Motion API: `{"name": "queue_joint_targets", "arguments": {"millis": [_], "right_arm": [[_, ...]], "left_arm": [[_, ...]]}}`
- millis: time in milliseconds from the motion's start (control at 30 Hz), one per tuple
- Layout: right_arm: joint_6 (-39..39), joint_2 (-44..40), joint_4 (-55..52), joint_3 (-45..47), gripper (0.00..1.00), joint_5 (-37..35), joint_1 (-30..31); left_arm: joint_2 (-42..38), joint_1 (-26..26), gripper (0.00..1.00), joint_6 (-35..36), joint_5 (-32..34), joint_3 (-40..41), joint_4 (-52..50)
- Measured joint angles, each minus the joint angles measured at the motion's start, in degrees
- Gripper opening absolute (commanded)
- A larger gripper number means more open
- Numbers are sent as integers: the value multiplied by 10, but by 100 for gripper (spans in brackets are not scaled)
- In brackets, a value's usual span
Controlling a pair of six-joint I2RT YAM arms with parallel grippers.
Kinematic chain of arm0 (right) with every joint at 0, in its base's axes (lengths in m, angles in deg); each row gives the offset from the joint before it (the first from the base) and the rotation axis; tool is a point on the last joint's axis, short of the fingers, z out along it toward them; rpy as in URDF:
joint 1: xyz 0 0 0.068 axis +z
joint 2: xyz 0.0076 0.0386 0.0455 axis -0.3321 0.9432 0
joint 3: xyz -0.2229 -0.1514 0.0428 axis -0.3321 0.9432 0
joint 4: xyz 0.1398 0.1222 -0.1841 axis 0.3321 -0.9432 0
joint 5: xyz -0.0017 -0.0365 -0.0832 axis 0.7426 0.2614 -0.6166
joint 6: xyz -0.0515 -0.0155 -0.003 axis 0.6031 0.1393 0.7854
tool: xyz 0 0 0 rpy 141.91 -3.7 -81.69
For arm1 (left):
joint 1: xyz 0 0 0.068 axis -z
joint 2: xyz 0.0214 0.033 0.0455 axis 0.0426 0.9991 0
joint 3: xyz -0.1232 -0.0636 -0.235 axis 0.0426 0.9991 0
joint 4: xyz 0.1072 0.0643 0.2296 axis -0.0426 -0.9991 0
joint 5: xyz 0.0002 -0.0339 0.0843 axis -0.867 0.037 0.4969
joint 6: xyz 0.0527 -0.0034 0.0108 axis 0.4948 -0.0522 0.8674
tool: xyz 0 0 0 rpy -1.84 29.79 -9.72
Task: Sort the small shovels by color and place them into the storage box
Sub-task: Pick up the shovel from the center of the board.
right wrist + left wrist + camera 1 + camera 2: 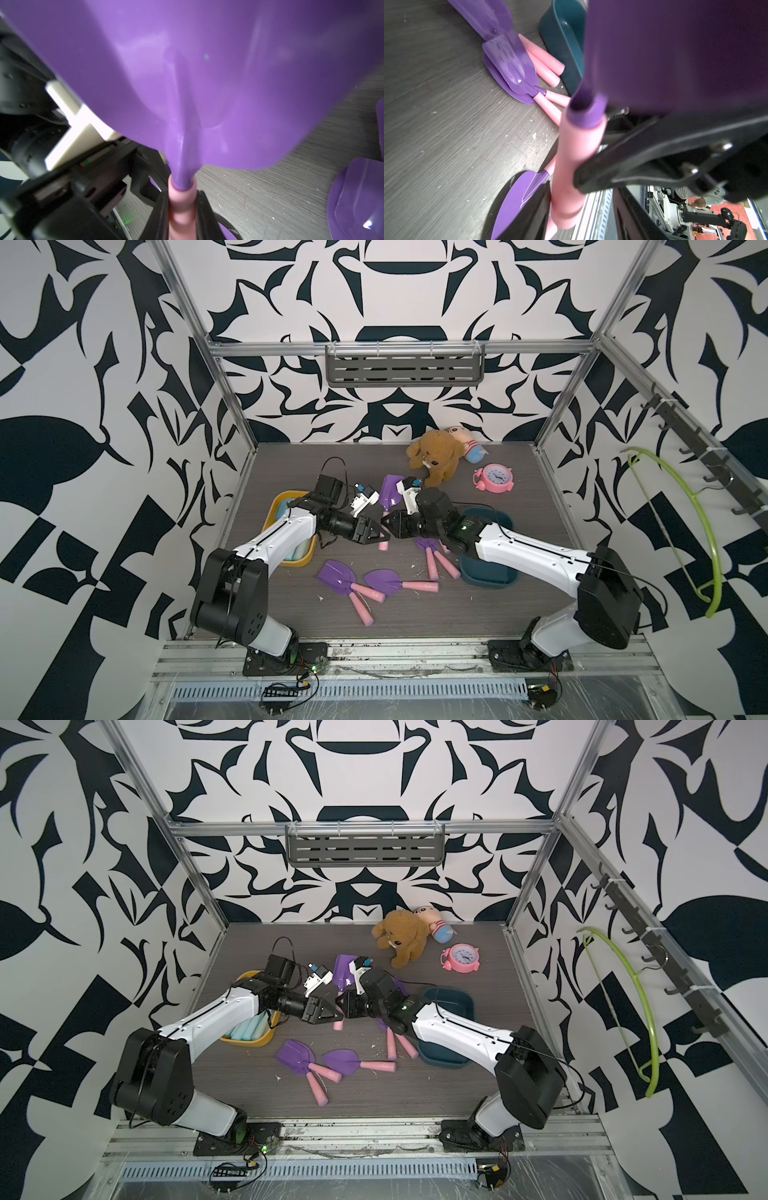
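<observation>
Black-and-white patterned walls, grey wood-grain tabletop, aluminium frame

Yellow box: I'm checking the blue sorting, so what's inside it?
Pale blue shovel handles lie inside the yellow box. The left arm covers most of it, so their count and anything else inside are hidden.

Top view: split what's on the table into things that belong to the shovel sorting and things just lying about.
Belongs to the job:
- held purple shovel, gripped by the right end effector
- loose purple shovels
- light blue shovels
- yellow box
- dark teal box

Just lying about:
- brown plush dog
- small doll
- pink alarm clock
</observation>
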Motion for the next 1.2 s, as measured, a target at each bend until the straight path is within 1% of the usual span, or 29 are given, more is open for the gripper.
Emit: {"name": "queue_joint_targets", "arguments": {"millis": [200, 367, 467, 500, 533, 567, 600, 667, 733, 867, 1200], "right_arm": [[-1, 0, 21, 0, 0, -6, 0], [-1, -3, 31, 0, 0, -8, 0], [-5, -6, 37, 1, 0, -14, 0], [-7, -7, 39, 1, 1, -14, -1], [-8, -10, 43, 3, 7, -16, -1], [-8, -12, 45, 5, 14, -18, 0], [-8, -15, 45, 6, 21, -20, 0], [-7, -20, 53, 11, 30, -23, 0], [-9, -25, 66, 20, 34, -27, 0], [-13, -27, 92, 35, 35, -33, 3], [-14, -25, 116, 36, 35, -36, 8]], "left_arm": [[-13, 0, 51, -7, 3, 19, 17], [-16, -3, 34, -18, -2, 23, 33], [-17, -5, 19, -19, -17, 23, 45], [-19, -5, 14, -18, -17, 23, 49], [-19, -5, 9, -23, -21, 23, 52], [-19, -7, 5, -26, -25, 23, 54], [-20, -8, 4, -29, -29, 23, 57], [-21, -10, 3, -35, -38, 23, 63], [-21, -11, 3, -45, -46, 23, 66], [-21, -15, 3, -60, -59, 23, 71], [-21, -15, 3, -74, -74, 23, 76]]}}
